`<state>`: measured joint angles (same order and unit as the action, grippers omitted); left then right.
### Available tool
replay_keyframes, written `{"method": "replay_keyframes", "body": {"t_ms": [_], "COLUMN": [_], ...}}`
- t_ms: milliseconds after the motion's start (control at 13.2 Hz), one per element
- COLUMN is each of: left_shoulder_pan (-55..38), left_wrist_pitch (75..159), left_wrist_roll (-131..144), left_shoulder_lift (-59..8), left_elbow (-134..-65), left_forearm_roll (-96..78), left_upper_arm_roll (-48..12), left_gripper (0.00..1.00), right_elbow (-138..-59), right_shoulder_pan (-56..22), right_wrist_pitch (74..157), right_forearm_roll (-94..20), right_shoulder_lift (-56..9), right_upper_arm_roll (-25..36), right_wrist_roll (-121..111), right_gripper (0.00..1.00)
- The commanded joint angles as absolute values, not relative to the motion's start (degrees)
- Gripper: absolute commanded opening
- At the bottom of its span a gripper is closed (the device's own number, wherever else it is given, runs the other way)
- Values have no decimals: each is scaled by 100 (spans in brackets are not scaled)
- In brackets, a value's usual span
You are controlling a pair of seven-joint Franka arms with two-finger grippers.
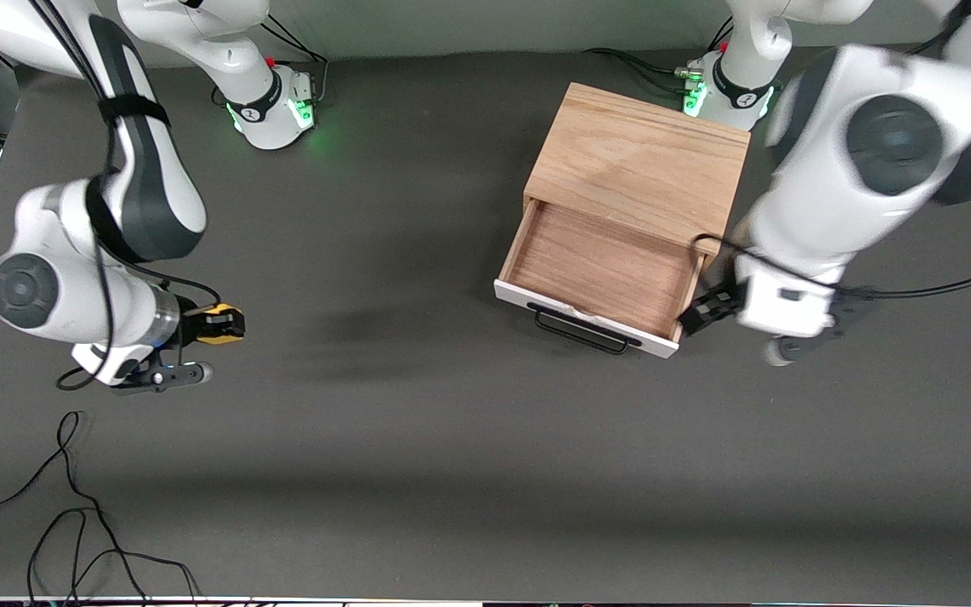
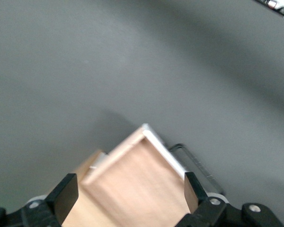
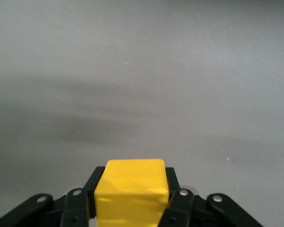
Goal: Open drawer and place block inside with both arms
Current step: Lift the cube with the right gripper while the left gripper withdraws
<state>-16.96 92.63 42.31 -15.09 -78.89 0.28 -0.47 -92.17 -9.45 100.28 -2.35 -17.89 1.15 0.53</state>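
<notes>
The light oak cabinet (image 1: 641, 160) stands near the left arm's base. Its drawer (image 1: 599, 271) is pulled out, empty, with a white front panel and a black wire handle (image 1: 580, 332). My left gripper (image 1: 699, 314) is open and empty, beside the drawer's corner at the left arm's end. In the left wrist view the drawer (image 2: 142, 184) lies between the spread fingers (image 2: 65, 195). My right gripper (image 1: 224, 324) is shut on the yellow block (image 1: 221, 326) above the table near the right arm's end. The block (image 3: 131, 191) fills the jaws in the right wrist view.
Black cables (image 1: 72, 506) lie loose on the grey table (image 1: 418, 438) toward the front camera at the right arm's end. The arms' green-lit bases (image 1: 283, 110) stand along the table edge farthest from the front camera.
</notes>
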Motion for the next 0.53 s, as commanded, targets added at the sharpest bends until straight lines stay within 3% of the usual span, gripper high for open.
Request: {"method": "replay_keyframes", "body": {"t_ms": [0,456], "left_shoulder_pan": [-1057,-448], "left_wrist_pitch": [9044,9350], "left_wrist_roll": [2624,1143], "left_shoulder_lift": [-828,-45], "left_elbow": [-8453,-9430], "left_forearm_roll": [-175,-141], "left_upper_arm_roll": [-88,-70], "left_gripper": [100,100], "right_elbow": [-8335,-7243], "right_shoulder_pan": [-958,-949], "right_wrist_pitch": [9353,9070], "right_forearm_roll": [-526,-598], "right_shoulder_lift": [-1872,-2021], "right_upper_arm_roll": [-25,-1667], "right_wrist_roll": [709,3809], "right_gripper": [17,17]}}
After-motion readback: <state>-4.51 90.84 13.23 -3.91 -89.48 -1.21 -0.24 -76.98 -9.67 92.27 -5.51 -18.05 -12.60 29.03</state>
